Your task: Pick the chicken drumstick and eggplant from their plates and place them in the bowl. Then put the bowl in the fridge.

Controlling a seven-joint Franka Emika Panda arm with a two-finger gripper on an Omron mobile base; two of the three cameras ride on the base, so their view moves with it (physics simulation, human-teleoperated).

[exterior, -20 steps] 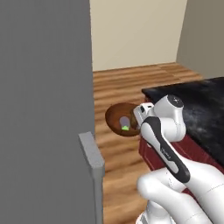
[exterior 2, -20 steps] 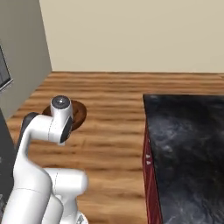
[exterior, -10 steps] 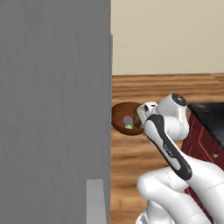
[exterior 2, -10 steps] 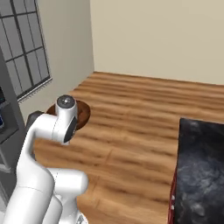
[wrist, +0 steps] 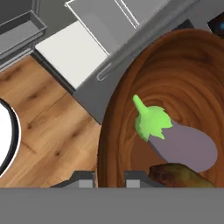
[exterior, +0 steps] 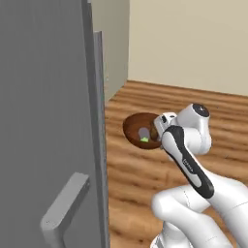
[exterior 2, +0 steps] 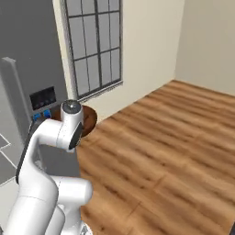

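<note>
Plainly, the hand (wrist: 109, 176) grips the wooden bowl's (wrist: 183, 65) rim; eggplant (wrist: 177, 140) and chicken drumstick (wrist: 181, 176) lie inside; fridge (exterior: 46, 121) door nearby; no writing legible.

Even, shadowless, slightly soft rendering

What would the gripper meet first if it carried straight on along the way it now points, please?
Most likely the bowl itself: the gripper is shut on its near rim, and the eggplant lies just ahead inside. Past the rim sits the fridge, though depth there is unclear.
</note>
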